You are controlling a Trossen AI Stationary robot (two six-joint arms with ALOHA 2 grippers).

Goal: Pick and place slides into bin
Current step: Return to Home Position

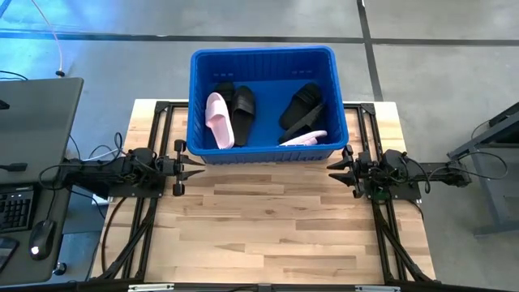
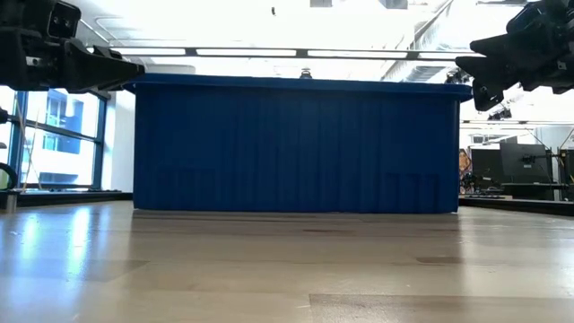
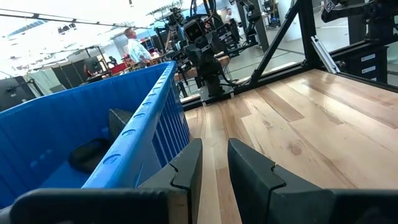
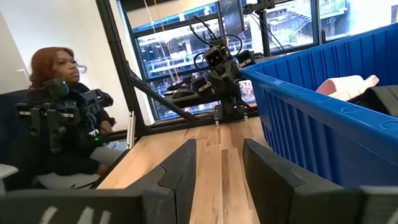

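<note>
the slides lie in the bin at the far edge of the table. they look light and soft, probably best pinched across the strap. the left gripper and right gripper flank its near corners, both parted and empty.

Grey floor crossed by dark seams, upper frame. Dark desk at left edge with keyboard and mouse. Windows at left in low view; strip lights overhead.
</note>
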